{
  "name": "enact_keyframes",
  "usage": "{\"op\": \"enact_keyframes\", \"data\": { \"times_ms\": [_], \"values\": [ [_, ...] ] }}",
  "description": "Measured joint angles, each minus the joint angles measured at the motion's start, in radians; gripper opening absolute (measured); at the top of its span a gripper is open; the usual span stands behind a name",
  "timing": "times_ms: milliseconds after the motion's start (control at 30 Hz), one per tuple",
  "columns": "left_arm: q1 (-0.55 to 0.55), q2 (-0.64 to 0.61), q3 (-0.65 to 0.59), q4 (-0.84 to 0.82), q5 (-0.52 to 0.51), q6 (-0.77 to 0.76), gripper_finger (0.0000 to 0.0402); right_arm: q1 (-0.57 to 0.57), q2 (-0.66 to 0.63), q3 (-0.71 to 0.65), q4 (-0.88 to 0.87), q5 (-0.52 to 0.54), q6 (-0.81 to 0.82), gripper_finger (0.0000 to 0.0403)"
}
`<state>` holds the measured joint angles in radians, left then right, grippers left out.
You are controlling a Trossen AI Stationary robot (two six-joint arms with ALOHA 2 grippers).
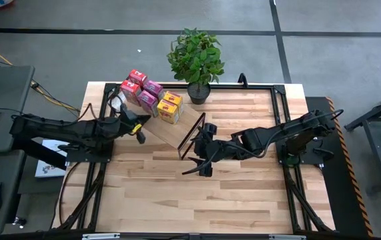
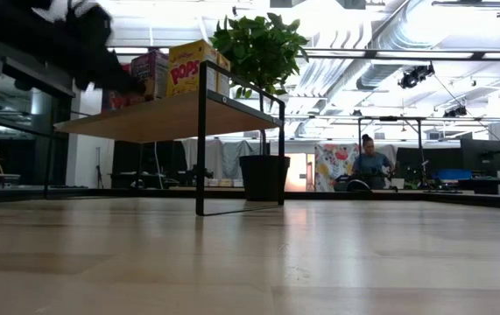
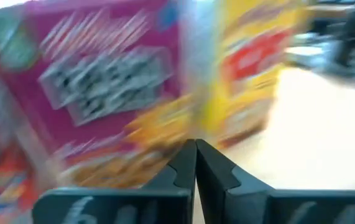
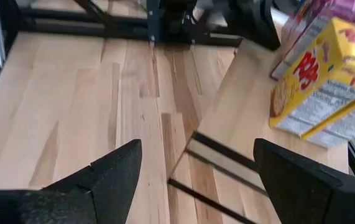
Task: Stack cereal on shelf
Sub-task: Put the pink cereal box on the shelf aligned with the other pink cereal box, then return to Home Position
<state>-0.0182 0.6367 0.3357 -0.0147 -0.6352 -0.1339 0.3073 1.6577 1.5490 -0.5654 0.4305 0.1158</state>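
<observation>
In the high view we saw the left arm reaching from the counter's [image 1: 177, 200] left edge toward the shelf [image 1: 170, 133], its pincer [image 1: 139, 128] at the shelf's left end, just beside the boxes. In the left wrist view the left pincer's [image 3: 195, 163] fingers [image 3: 180, 171] met tip to tip with nothing between them, so we logged it as closed and empty. Directly ahead of it a pink box [image 3: 96, 93] and a yellow box [image 3: 252, 68] filled that view, heavily blurred.

The cereal sat on the shelf in a cluster at its far left end: red boxes [image 1: 134, 81] farthest left, pink boxes [image 1: 150, 95] in the middle, yellow boxes [image 1: 169, 107] on the right, all touching or nearly so. We could not count every box with certainty. In the low view the shelf [image 2: 158, 115] stood on its black wire frame [image 2: 201, 140], with a yellow box [image 2: 188, 67] upright on top and a pink box [image 2: 149, 73] to its left.

A potted plant [image 1: 197, 60] stood on the counter behind the shelf.

The right arm came in from the right edge, its pincer [image 1: 202, 160] well above the counter just beside the shelf's right end. In the right wrist view its fingers [image 4: 112, 168] stood wide apart, open and empty, facing the shelf edge with a yellow box [image 4: 326, 81] standing on the board.

In the low view a person [image 2: 372, 162] sat in the room beyond the counter.
</observation>
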Motion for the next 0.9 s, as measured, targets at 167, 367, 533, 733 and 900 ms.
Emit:
{"op": "enact_keyframes", "data": {
  "times_ms": [167,367,533,733,900],
  "values": [
    [-0.069,-0.108,0.03,-0.025,0.151,0.029,0.0,0.0,0.0,0.0,-0.047,0.0,0.008,0.0302],
    [-0.184,-0.275,0.028,-0.123,0.258,0.061,0.0,0.001,0.0,0.0,-0.059,-0.026,0.008,0.0302],
    [-0.251,-0.457,-0.039,-0.115,0.269,0.108,0.0,0.001,0.0,0.0,-0.06,-0.063,0.008,0.0302],
    [-0.272,-0.634,-0.147,-0.059,0.285,0.161,0.0,0.001,0.0,0.0,-0.104,-0.117,-0.009,0.0302],
    [-0.268,-0.617,-0.208,0.004,0.336,0.173,0.0,0.001,-0.001,0.0,-0.162,-0.128,-0.019,0.0302]
  ]
}}
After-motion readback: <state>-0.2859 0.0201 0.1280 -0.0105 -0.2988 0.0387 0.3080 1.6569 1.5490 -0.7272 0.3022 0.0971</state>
